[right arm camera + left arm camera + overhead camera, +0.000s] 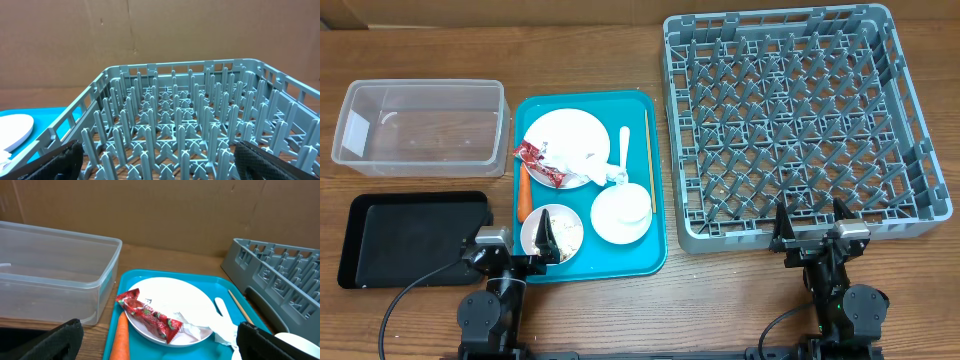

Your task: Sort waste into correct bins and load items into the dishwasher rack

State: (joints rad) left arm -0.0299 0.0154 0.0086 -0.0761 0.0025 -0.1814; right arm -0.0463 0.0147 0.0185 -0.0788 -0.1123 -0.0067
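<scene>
Filling the right half of the bench (620, 40), the grey rack (800, 125) stands just ahead of my right pincer (811, 228). That pincer's jaws gape wide and grip nothing, just short of the rack's near wall. The teal tray (620, 262) lies just left of the rack. Further left, the clear tub (420, 128) sits at the back and the black tray (410, 238) in front of it. On the teal tray, the plate (570, 135) is at the far left, a white bowl (622, 213) at the near right, and a small bowl (565, 235) of beige scraps at the near left. My left pincer (515, 250) hangs at that near-left corner, jaws spread wide and holding nothing. Seen from above, one of its fingers overlaps the small bowl. The carrot (524, 192) lies along the tray's left edge. The red wrapper (542, 163) rests on the plate's near rim, touching a crumpled tissue (595, 170). The fork (625, 148) lies right of the plate, and the chopsticks (649, 150) lie by the tray's right edge.
</scene>
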